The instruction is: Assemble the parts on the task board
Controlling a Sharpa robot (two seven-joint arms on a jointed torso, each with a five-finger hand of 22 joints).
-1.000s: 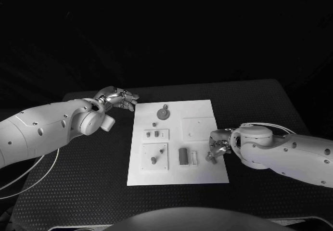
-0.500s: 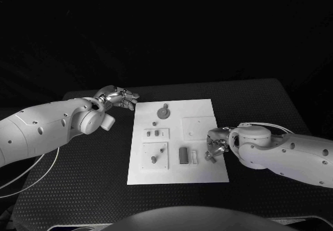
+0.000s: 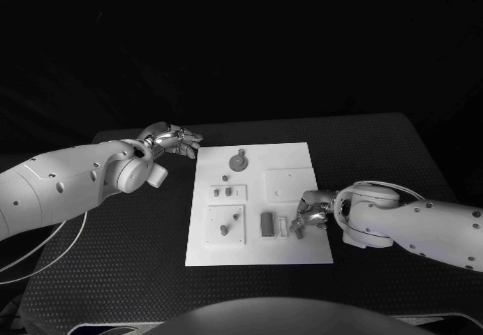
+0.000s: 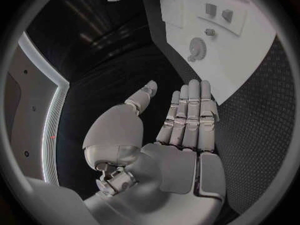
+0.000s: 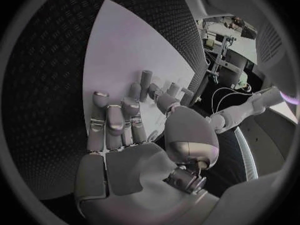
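The right wrist view shows the right hand (image 5: pixel 134 150) holding a small dark part, fingers (image 5: pixel 112 125) curled around it over the task board (image 5: pixel 119 55). From the head view, a dark oblong part (image 3: pixel 266 225) lies just beside those fingers, long axis pointing away from the robot. The left hand (image 4: pixel 181 135), flat and empty, hovers over the table (image 4: pixel 112 85) near the board's far corner.

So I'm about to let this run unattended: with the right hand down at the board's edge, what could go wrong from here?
1. The right hand hangs low over the task board beside the dark oblong part; a sideways sweep could knock it out of place.
2. The hand could nudge the board itself, shifting every part.
3. The left hand holds nothing near the far corner, so the board is not steadied.
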